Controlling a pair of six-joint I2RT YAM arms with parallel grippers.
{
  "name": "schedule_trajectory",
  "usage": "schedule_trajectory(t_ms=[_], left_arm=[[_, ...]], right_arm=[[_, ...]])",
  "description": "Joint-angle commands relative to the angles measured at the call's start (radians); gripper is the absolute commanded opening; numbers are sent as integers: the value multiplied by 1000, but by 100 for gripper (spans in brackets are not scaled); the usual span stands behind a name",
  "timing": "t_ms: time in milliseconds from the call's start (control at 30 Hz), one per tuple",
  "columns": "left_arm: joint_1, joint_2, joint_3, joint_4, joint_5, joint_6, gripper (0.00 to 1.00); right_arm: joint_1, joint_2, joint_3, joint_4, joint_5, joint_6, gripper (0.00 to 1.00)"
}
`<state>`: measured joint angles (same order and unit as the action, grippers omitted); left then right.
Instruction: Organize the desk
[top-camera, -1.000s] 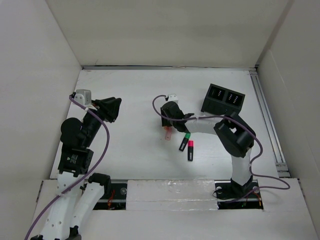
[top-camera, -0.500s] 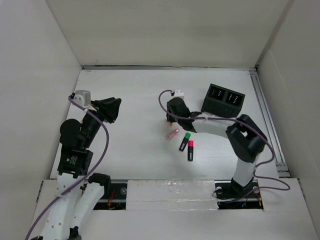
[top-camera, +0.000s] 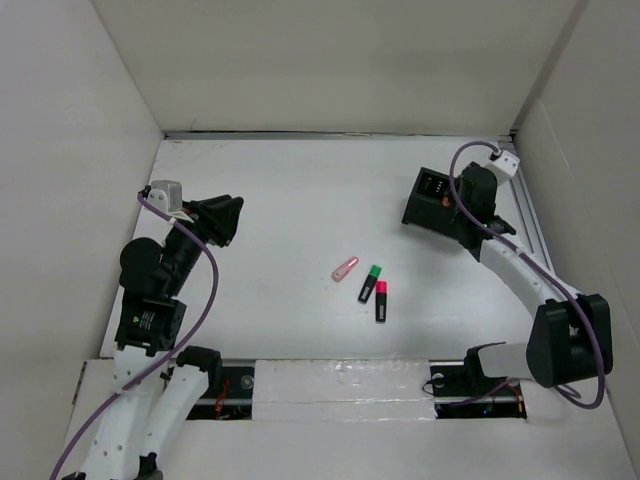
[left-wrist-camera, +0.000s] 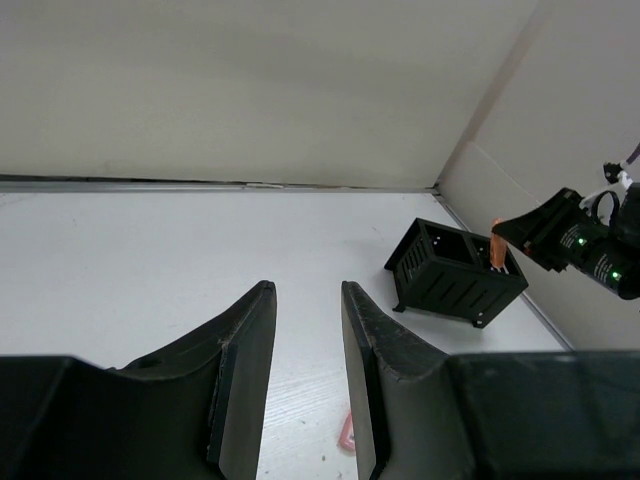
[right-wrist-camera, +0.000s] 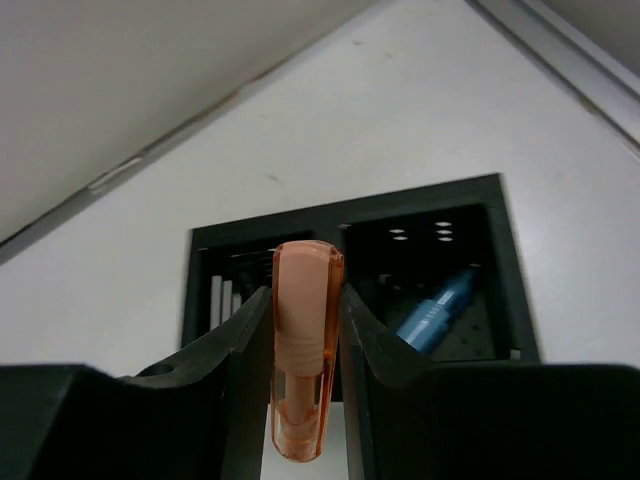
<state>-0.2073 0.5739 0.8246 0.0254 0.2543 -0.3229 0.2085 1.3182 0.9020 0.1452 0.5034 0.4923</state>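
Observation:
The desk (top-camera: 280, 190) is a white tabletop inside white walls. My right gripper (top-camera: 462, 205) is shut on an orange marker (right-wrist-camera: 305, 340) and holds it upright above the black organizer box (top-camera: 428, 200). In the right wrist view the gripper (right-wrist-camera: 303, 295) hangs over the box (right-wrist-camera: 340, 215), by the wall between its two compartments. A blue marker (right-wrist-camera: 437, 312) lies in the right compartment. My left gripper (top-camera: 225, 215) is open and empty over the left side of the desk. In its own view (left-wrist-camera: 306, 292) the box (left-wrist-camera: 455, 272) stands far right.
A pink marker (top-camera: 345, 268), a green-capped black marker (top-camera: 369, 283) and a pink-capped black marker (top-camera: 381, 300) lie side by side mid-desk. A metal rail (top-camera: 530, 220) runs along the right edge, close behind the box.
My right arm has swung from the middle of the desk to above the box at the back right. The pink marker stays on the desk. The left arm has not moved.

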Motion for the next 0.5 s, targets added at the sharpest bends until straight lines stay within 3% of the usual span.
schedule_trajectory(t_ms=[0,467], left_arm=[[-1,1,-10,45,-1,5,29],[-1,-2,-10,48,11,4,29]], right_arm=[[-78,-31,-17,-55,47,32,15],[-161,62,32,-22,76,32,16]])
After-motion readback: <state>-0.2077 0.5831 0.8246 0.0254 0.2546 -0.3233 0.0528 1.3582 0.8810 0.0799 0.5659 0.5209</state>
